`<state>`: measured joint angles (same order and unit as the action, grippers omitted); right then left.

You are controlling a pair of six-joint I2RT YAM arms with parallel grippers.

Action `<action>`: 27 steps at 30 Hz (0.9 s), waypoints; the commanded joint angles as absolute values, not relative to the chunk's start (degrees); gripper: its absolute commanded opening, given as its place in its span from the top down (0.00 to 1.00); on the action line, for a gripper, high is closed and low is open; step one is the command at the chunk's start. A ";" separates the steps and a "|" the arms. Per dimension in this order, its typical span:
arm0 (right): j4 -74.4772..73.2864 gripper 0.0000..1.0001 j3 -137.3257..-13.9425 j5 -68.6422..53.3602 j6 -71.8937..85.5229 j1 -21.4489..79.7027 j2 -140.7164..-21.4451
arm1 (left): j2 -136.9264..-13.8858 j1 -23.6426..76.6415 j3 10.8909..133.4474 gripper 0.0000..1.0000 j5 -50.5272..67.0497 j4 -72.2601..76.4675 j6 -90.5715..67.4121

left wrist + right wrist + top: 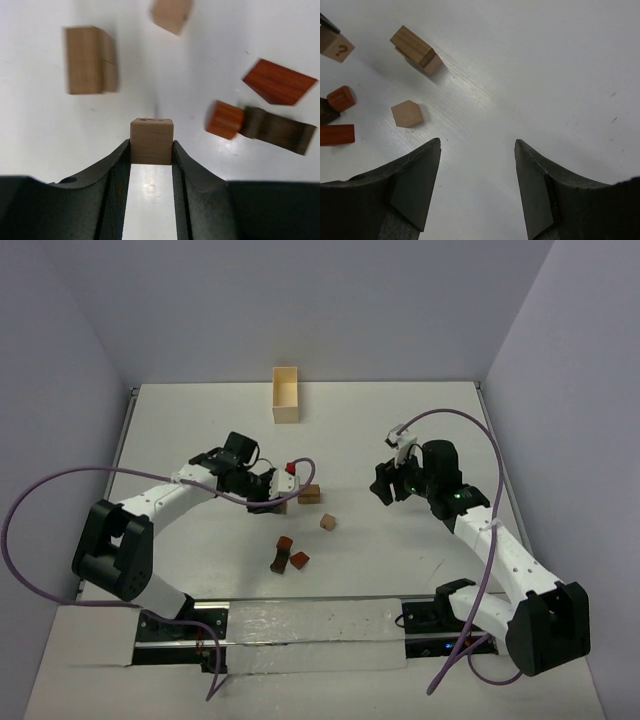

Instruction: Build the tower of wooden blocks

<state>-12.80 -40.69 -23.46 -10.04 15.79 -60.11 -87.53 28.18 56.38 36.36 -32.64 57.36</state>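
My left gripper [151, 146] is shut on a light tan cube [151, 135], both fingers pressed against its sides; the right wrist view shows a question mark on that cube [336, 48]. Loose on the table ahead lie a tan oblong block [90, 60], another tan cube [171, 15], a reddish wedge [279, 81], a small red-orange piece [225, 119] and a dark brown piece [277, 130]. From above, the left gripper [272, 498] is just left of the oblong block [309, 494]. My right gripper [385, 485] hangs open over bare table, nothing between its fingertips [477, 142].
A pale rectangular wooden box [286, 395] stands at the back of the table. The small tan cube [328, 523] and the reddish pieces [292, 552] lie between the two arms. Walls close the table in on three sides.
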 commanded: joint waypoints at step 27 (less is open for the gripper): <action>-12.20 0.30 -39.84 -25.31 -10.97 13.87 -60.60 | -105.31 30.90 79.24 0.81 36.46 -35.61 50.80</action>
<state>-12.90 -39.90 -24.26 -10.35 14.20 -60.52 -104.40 30.14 76.76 35.84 -34.95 51.00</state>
